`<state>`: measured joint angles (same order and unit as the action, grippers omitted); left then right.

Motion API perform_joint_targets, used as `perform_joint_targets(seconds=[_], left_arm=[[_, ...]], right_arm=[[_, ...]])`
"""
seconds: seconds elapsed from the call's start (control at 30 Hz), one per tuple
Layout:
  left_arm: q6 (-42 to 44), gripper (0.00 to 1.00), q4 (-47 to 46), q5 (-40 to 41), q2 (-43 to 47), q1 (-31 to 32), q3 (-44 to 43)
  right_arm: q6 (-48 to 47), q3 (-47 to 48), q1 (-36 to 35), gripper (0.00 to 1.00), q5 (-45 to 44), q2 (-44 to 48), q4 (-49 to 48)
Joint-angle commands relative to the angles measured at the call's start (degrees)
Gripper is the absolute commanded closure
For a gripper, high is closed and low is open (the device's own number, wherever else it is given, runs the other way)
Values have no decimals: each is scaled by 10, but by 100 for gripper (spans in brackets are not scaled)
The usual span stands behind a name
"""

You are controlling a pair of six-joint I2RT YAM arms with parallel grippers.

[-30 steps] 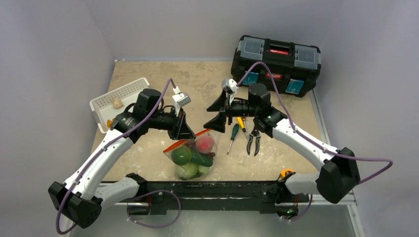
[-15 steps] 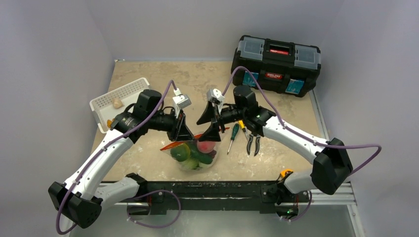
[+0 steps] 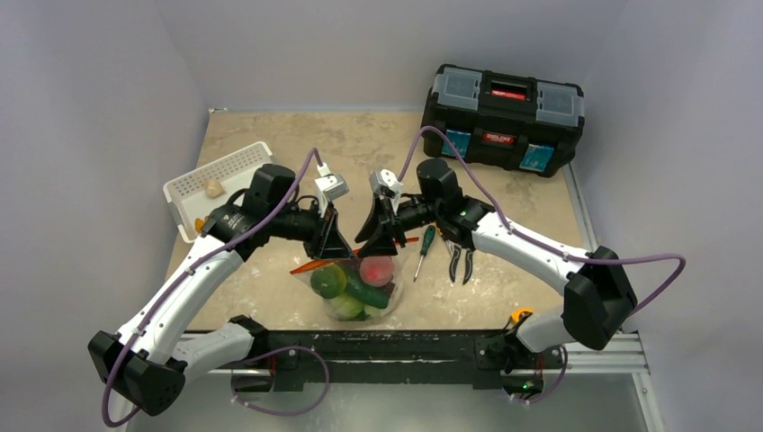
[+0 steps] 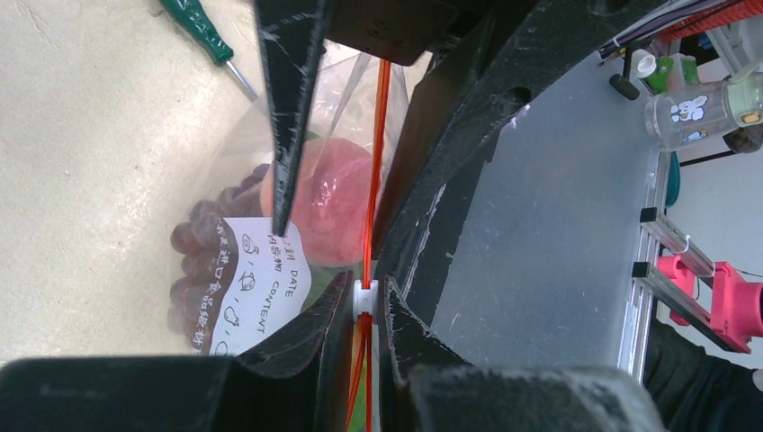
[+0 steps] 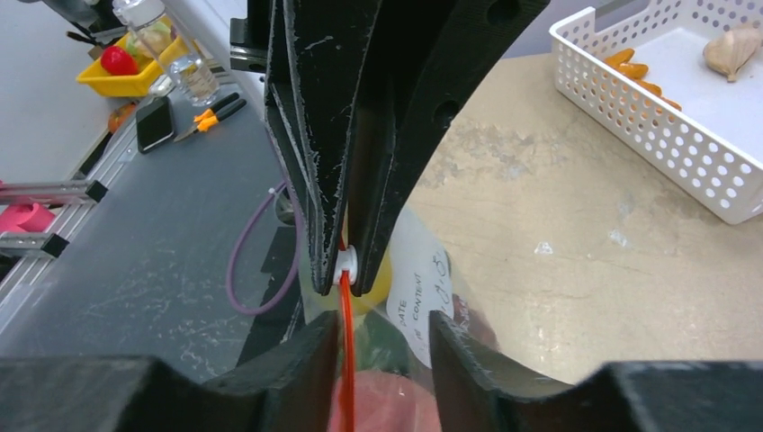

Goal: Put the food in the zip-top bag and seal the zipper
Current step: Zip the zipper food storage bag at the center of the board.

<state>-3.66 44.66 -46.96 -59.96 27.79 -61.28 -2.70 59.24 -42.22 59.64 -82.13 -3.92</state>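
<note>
The clear zip-top bag (image 3: 360, 288) hangs between both grippers above the table's near middle, holding the food: a pink-red peach (image 3: 376, 268), a green round fruit (image 3: 328, 281), a cucumber (image 3: 367, 292) and dark grapes (image 4: 193, 261). My left gripper (image 4: 363, 301) is shut on the white slider of the orange-red zipper (image 4: 378, 162). My right gripper (image 5: 385, 346) straddles the zipper (image 5: 345, 360) just to the right of the left gripper. Its jaws stand apart, and the strip runs close to one finger (image 5: 297, 360). The bag's white label (image 4: 256, 279) shows in both wrist views.
A white slotted basket (image 3: 211, 184) with small items stands at the back left. A black toolbox (image 3: 504, 117) sits at the back right. A green screwdriver (image 3: 423, 247) and pliers (image 3: 461, 259) lie right of the bag.
My right gripper has swung left to the bag's mouth and narrowed its jaws around the zipper. The bag has stayed about where it was. The left gripper keeps its hold.
</note>
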Motion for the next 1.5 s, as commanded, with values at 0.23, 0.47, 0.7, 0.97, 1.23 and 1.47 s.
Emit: perform_joint_targets(seconds=[0.23, 0.47, 0.7, 0.97, 1.23, 1.47], left_arm=[[1, 100, -27, -18, 5, 0, -25], [0, 100, -4, 8, 6, 0, -25], [3, 99, 24, 48, 17, 0, -15], [15, 99, 65, 85, 36, -8, -22], [26, 99, 107, 109, 73, -34, -20], [9, 75, 111, 143, 98, -53, -14]], right_arm=[[-15, -9, -11, 93, -25, 27, -27], [91, -42, -12, 100, -228, 64, -85], [150, -101, -24, 100, -475, 131, -121], [141, -133, -24, 100, -617, 165, -122], [143, -142, -24, 100, -656, 180, -127], [134, -116, -24, 100, -580, 152, -114]])
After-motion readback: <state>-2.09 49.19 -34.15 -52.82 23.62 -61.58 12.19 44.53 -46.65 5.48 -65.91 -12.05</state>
